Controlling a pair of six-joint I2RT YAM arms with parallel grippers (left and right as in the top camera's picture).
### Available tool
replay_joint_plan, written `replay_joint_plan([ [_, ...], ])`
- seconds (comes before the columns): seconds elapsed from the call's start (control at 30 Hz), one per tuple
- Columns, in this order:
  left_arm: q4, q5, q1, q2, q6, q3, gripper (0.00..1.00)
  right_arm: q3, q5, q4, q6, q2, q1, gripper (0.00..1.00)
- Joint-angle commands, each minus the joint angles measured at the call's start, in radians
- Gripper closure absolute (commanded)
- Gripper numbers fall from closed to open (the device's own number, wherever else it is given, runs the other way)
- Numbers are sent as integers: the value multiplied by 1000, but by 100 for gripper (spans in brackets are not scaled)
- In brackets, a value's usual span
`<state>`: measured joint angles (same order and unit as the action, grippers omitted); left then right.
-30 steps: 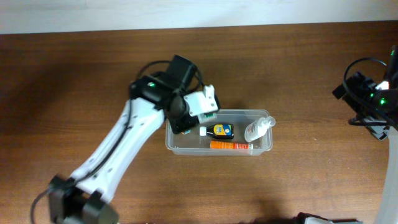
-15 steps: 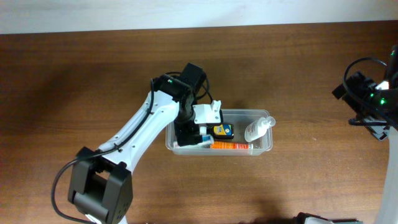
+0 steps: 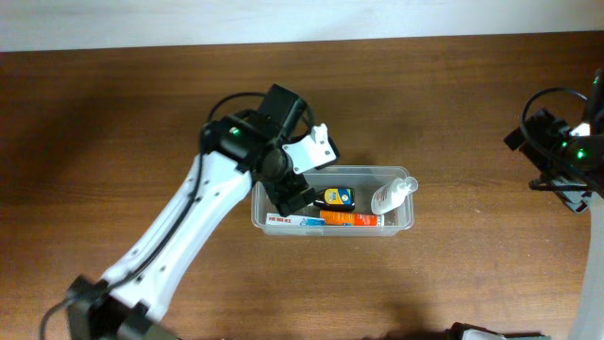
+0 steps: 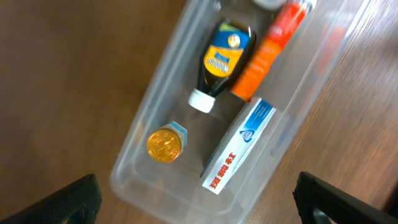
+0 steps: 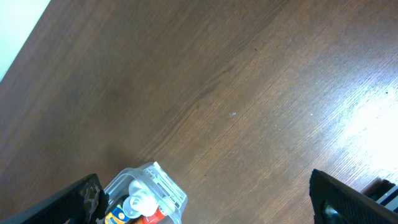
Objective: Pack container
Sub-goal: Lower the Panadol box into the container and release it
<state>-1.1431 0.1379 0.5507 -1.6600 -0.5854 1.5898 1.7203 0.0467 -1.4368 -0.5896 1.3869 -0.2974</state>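
The clear container [image 3: 399, 173] sits mid-table, long side left to right. Inside lie a white carton [image 3: 294, 220] with blue and red print, an orange tube [image 3: 351, 220], a dark bottle [image 3: 335, 197] with a yellow label and a pale pump bottle [image 3: 392, 195]. My left gripper [image 3: 293, 195] hangs open over the container's left end, holding nothing. Its wrist view looks down on the carton [image 4: 239, 144], the dark bottle [image 4: 222, 65], the orange tube [image 4: 267, 53] and a gold-capped item [image 4: 165, 144], with the left gripper [image 4: 199, 211] spread wider than the tub. My right gripper [image 3: 557, 151] is open at the far right.
Brown wooden table [image 3: 113, 123] all around the tub. The right wrist view shows bare wood and one corner of the container [image 5: 161, 186], far from the right gripper [image 5: 214, 205]. A pale wall edge runs along the back.
The left gripper has gone from shut on the white carton to wide open. The carton now lies in the container's front left, and the gripper has risen. The right arm is still.
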Motion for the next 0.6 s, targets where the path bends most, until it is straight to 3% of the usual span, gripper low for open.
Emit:
replay_joint_plan([
  [0.0,-3,-7,1,77,55,23,0,6,-2,0,10,1,-6,2],
  [0.57,-39,-56,1,136,55,23,0,6,-2,0,10,1,-6,2],
])
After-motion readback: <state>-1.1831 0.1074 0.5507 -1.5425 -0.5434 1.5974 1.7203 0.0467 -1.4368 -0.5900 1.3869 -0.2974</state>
